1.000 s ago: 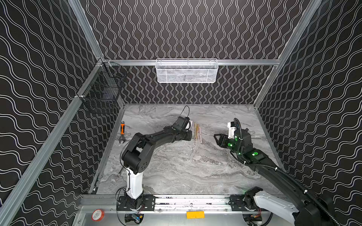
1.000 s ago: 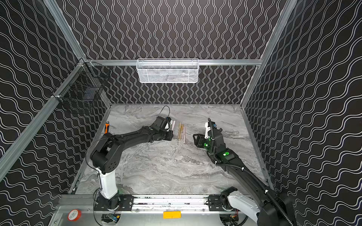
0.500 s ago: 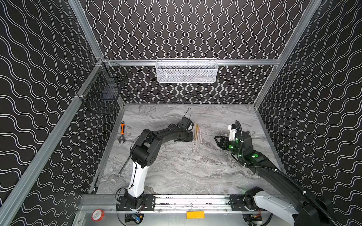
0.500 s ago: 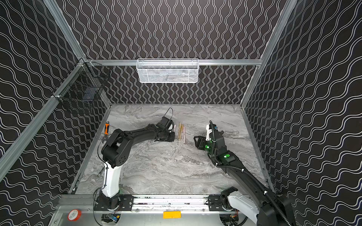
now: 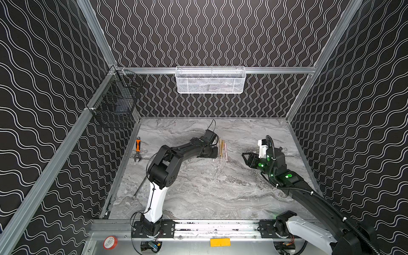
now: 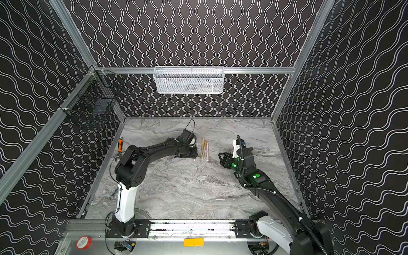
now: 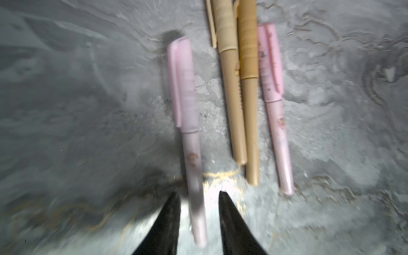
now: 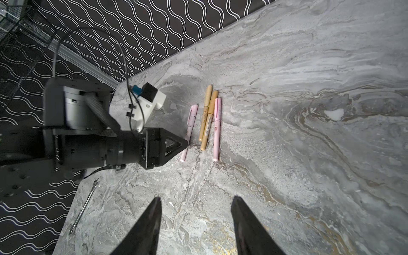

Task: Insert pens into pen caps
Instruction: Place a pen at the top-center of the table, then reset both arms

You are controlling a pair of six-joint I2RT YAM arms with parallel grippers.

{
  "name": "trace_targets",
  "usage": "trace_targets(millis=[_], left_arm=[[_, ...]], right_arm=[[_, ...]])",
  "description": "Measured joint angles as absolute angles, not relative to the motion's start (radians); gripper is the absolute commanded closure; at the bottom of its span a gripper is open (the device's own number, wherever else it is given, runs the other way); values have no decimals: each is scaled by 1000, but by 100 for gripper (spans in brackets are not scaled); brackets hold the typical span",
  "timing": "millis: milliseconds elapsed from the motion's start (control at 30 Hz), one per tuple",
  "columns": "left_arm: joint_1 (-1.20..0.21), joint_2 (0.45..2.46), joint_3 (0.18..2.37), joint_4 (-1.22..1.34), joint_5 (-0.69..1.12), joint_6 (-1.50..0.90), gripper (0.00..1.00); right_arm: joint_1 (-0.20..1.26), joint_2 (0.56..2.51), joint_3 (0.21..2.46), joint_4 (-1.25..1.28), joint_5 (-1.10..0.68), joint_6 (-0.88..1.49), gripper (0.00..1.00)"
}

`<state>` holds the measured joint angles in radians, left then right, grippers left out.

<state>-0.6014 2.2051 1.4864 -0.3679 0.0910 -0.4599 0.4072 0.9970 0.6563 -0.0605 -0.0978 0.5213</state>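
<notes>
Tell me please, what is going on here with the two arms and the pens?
The left gripper has its jaws open on either side of the barrel end of the lone pink pen. That pen seems to rest on the marble table, slightly apart from the two tan pens and the second pink pen lying side by side. All four are capped. The right gripper is open, empty and well away from them.

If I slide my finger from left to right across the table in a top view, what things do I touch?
First the orange-handled wrench → left gripper → pens → right gripper.
</notes>
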Motion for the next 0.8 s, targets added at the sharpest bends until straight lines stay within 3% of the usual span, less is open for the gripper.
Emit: trace_targets(millis=[100, 167, 200, 233, 500, 700, 800], left_arm=[[-601, 2099, 1460, -364, 73, -432, 38], [-602, 2023, 1441, -366, 56, -406, 20], [-602, 1982, 1426, -360, 50, -387, 3], [-602, 1932, 1403, -349, 38, -383, 2], [-729, 1478, 1052, -184, -147, -303, 1], [-783, 1355, 889, -97, -393, -224, 1], [-732, 1318, 816, -54, -406, -121, 1]], right_arm=[[406, 997, 691, -68, -99, 503, 34], [406, 997, 716, -73, -104, 488, 26], [406, 998, 730, -78, -109, 481, 12], [406, 998, 744, -84, -114, 473, 2], [411, 1010, 849, -97, -147, 408, 0], [411, 1123, 869, -99, -109, 315, 0], [394, 1142, 850, -75, -105, 269, 0]])
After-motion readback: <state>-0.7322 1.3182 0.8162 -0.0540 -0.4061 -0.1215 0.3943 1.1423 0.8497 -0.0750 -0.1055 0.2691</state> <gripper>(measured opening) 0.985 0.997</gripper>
